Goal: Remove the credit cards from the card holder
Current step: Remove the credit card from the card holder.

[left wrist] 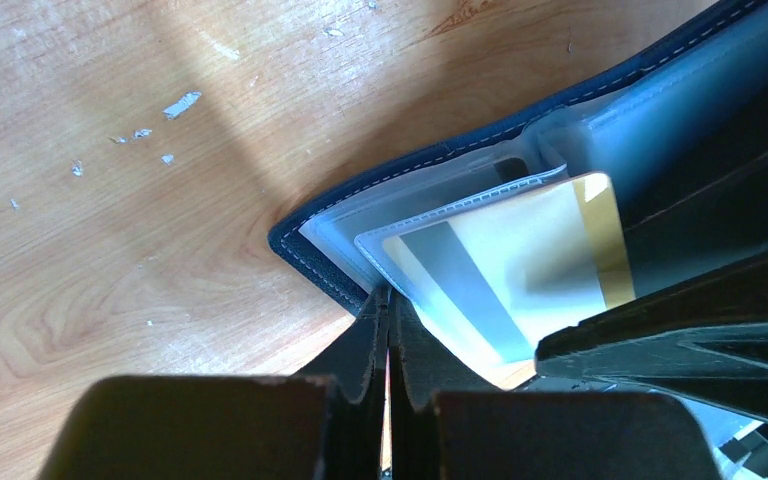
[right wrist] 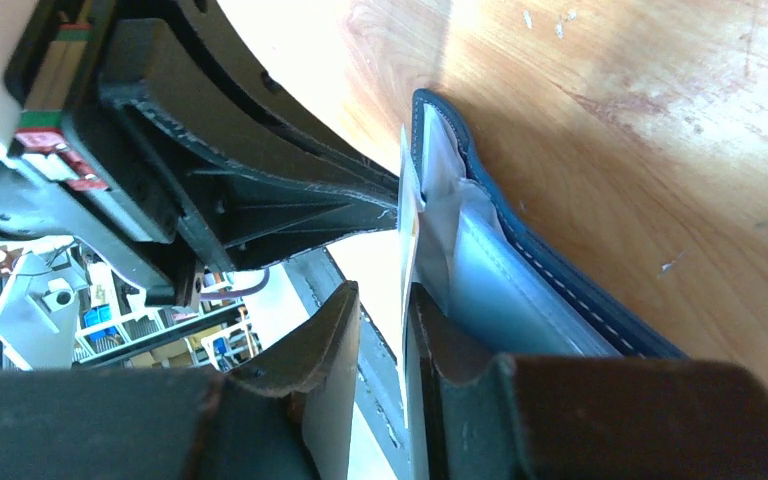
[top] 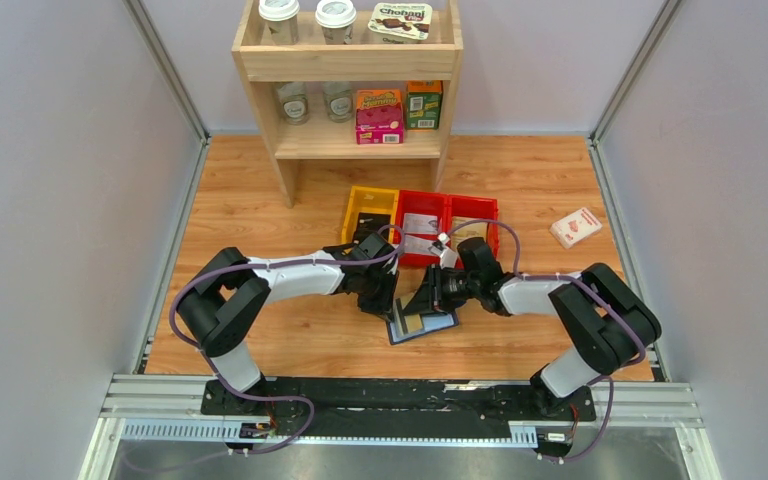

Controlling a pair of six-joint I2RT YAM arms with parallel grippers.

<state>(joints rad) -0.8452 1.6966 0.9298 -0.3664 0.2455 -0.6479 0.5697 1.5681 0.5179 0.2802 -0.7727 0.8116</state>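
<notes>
From above, the card holder (top: 438, 323) lies open on the wooden table (top: 260, 340), near its front edge and between the two arms. The left gripper (top: 385, 300) is at its left edge and the right gripper (top: 428, 295) leans over it from the right, the two heads crowded so close that they hide much of the holder. Just behind them sit a yellow bin (top: 370, 203) and red bins (top: 447, 200). A white-and-red box (top: 575, 228) lies well apart to the right, and a wooden shelf (top: 345, 65) with cups and cartons stands at the back. In the left wrist view, that gripper's fingers are pressed tight together with their tips at the holder's navy corner. Whether they pinch a sleeve there cannot be told. A credit card (left wrist: 520, 270), pale with a grey stripe and a gold band, lies on the clear sleeves, and a dark finger of the right gripper crosses its lower right corner. In the right wrist view, the jaws stand a little apart on either side of the card's thin edge. One finger lies against the card and sleeve, and a gap shows between the card and the other. The left gripper's black body fills the upper left, blocking the view beyond the holder.
</notes>
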